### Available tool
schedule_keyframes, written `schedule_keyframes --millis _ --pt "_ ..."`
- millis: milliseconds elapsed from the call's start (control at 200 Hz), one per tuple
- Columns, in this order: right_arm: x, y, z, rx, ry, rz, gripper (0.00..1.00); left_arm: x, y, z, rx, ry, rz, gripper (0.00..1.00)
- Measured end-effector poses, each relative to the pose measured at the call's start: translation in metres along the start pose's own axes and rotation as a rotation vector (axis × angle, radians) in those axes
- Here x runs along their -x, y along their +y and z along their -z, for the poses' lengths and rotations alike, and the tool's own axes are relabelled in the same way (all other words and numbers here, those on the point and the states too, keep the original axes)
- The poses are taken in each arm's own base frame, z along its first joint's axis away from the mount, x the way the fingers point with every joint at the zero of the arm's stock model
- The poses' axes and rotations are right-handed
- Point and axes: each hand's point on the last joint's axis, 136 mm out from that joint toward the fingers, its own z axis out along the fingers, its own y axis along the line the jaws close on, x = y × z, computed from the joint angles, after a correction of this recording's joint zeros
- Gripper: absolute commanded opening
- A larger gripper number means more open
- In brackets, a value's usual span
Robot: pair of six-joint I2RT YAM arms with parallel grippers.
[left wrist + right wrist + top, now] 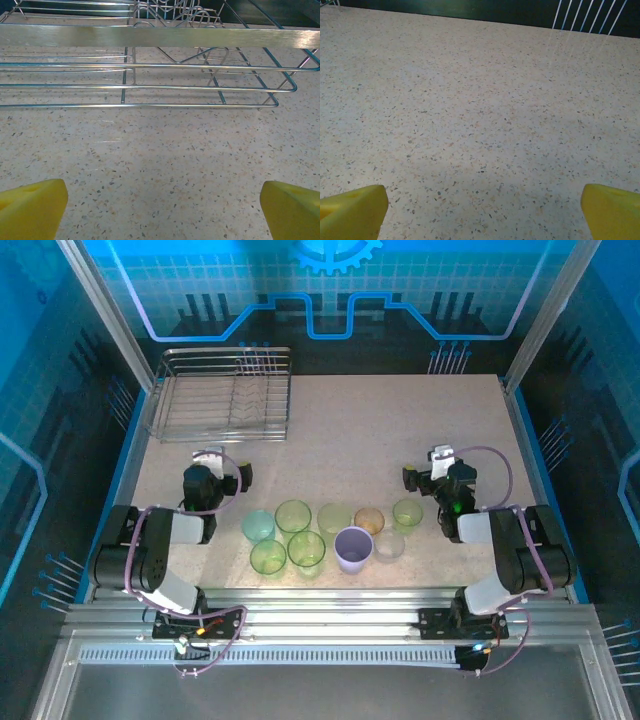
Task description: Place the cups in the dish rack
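Observation:
Several translucent cups stand in a cluster near the table's front edge: a teal one [258,526], green ones [293,516] [306,551], an amber one [369,521], a lilac one [353,548] and a clear one [389,546]. The wire dish rack [225,395] sits at the far left and holds no cups; its near rails [150,87] cross the top of the left wrist view. My left gripper [215,460] [162,210] is open over bare tabletop between the rack and the cups. To the right of the cluster, my right gripper [437,460] [482,212] is open above bare table.
The speckled tabletop [400,430] stretches wide between the rack and the right frame post. Blue panels and metal posts [530,330] wall the table at the back and sides. Both arm bases [160,570] sit in front of the cups' row.

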Motion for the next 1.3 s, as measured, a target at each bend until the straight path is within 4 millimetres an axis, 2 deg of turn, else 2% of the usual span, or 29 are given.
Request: schedule_keyframes --millis 866,936,996,1076,1136,1211,1296 --pt "0.000 -0.004 0.001 -0.013 0.000 -0.007 1.00 0.000 0.000 0.000 0.002 0.001 0.000 0.99" --pt "0.003 -0.010 0.008 -0.054 -0.014 -0.019 1.00 -0.001 0.005 0.001 0.040 0.008 0.001 0.99" --pt "0.011 -0.019 0.023 -0.110 -0.053 -0.036 1.00 0.002 0.011 0.005 0.092 0.012 0.000 0.99" --pt "0.031 -0.030 0.047 -0.177 -0.126 -0.067 1.00 0.020 0.015 0.016 0.164 -0.018 -0.005 0.99" --pt "0.051 -0.038 0.066 -0.218 -0.185 -0.103 1.00 0.046 0.014 0.029 0.204 -0.075 0.004 0.99" --pt "0.079 -0.045 0.091 -0.252 -0.256 -0.164 1.00 0.085 0.014 0.049 0.235 -0.153 0.029 0.99" --pt "0.107 -0.048 0.113 -0.252 -0.309 -0.219 1.00 0.140 0.016 0.078 0.260 -0.240 0.088 0.99"
